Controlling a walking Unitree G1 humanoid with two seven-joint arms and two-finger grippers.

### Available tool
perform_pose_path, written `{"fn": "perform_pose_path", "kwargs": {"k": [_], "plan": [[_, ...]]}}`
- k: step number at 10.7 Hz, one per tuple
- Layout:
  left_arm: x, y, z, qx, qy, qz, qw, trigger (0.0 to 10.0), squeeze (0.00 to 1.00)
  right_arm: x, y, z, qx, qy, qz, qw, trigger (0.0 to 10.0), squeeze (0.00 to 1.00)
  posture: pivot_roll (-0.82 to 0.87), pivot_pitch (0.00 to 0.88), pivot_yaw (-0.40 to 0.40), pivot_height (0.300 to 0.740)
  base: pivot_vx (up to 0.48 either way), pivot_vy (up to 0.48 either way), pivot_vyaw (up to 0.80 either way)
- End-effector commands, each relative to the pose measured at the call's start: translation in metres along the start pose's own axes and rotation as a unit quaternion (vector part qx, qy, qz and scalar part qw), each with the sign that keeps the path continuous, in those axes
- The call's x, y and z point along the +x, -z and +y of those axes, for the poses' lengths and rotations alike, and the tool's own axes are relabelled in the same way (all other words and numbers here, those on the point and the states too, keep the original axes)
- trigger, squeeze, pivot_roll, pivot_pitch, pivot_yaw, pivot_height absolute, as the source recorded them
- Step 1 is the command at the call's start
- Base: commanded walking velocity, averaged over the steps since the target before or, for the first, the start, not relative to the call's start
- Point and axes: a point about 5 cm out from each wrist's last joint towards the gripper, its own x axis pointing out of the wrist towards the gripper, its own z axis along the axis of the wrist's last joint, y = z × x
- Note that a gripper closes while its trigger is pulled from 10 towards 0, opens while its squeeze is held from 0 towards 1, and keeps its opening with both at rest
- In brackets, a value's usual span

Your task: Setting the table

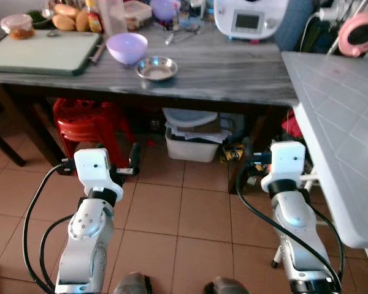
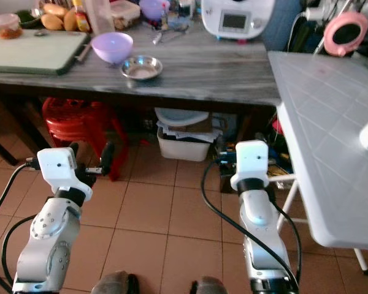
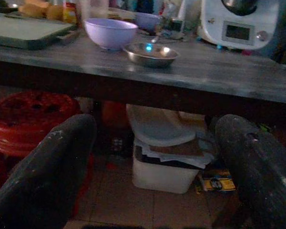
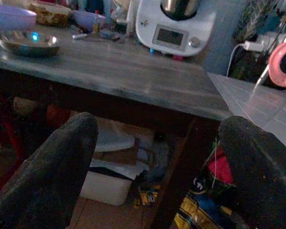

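Note:
A lilac plastic bowl [image 1: 127, 48] and a small steel bowl [image 1: 157, 67] stand side by side near the front edge of a grey wooden table [image 1: 233, 73]. Both bowls sit upright and look empty. My two arms reach forward low, in front of the table and a little above the height of its top. The left gripper [image 3: 155, 126] is open and points level forward, with nothing between its fingers [image 3: 62, 157]. Further right, the right gripper [image 4: 159, 124] is also open and empty, facing the table's right end.
A white folding table [image 1: 337, 122] stands close on my right. On the grey table are a green board [image 1: 43, 52], bread rolls [image 1: 66, 17], another lilac bowl [image 1: 164, 8] and a white appliance [image 1: 251, 18]. Below are a red stool [image 1: 89, 125] and a white bin [image 1: 193, 144].

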Motion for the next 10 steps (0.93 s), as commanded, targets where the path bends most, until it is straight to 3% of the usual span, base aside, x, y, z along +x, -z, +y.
{"fn": "perform_pose_path", "kwargs": {"k": [1, 2, 3, 4, 7, 10], "plan": [[-0.0006, -0.002, -0.0047, -0.003, 0.012, -0.001, 1.0, 10.0, 0.0, -0.0001, 0.0025, -0.0033, 0.006, 0.006, 0.011, 1.0, 10.0, 0.0, -0.02, 0.098, 0.005, 0.74, 0.0, -0.42, 0.0], [-0.0011, -0.002, -0.0054, -0.006, 0.017, 0.001, 1.0, 10.0, 0.0, -0.0002, 0.0037, -0.0013, -0.016, -0.005, 0.015, 1.0, 10.0, 0.0, -0.02, 0.098, 0.005, 0.74, 0.0, -0.431, 0.0], [-0.002, -0.0014, -0.0065, -0.006, 0.021, 0.002, 1.0, 10.0, 0.0, -0.001, 0.0067, 0.0019, 0.025, -0.009, 0.028, 0.999, 10.0, 0.0, -0.02, 0.098, 0.004, 0.74, 0.0, -0.431, 0.0], [-0.0024, -0.0009, -0.0066, -0.006, 0.022, 0.003, 1.0, 10.0, 0.0, -0.0005, 0.0066, 0.002, 0.037, 0.001, 0.024, 0.999, 10.0, 0.0, -0.02, 0.096, 0.003, 0.74, 0.0, -0.431, 0.0], [-0.0024, -0.0013, -0.0068, -0.005, 0.025, 0.003, 1.0, 10.0, 0.0, -0.0026, 0.0073, 0.0013, 0.044, -0.017, 0.029, 0.998, 10.0, 0.0, -0.02, 0.095, 0.001, 0.74, 0.0, -0.405, 0.0], [-0.0019, -0.0014, -0.006, -0.002, 0.029, 0.005, 1.0, 10.0, 0.0, -0.001, 0.0073, 0.002, 0.055, -0.024, 0.032, 0.998, 10.0, 0.0, -0.02, 0.094, 0.003, 0.74, 0.0, -0.399, -0.61]]}}
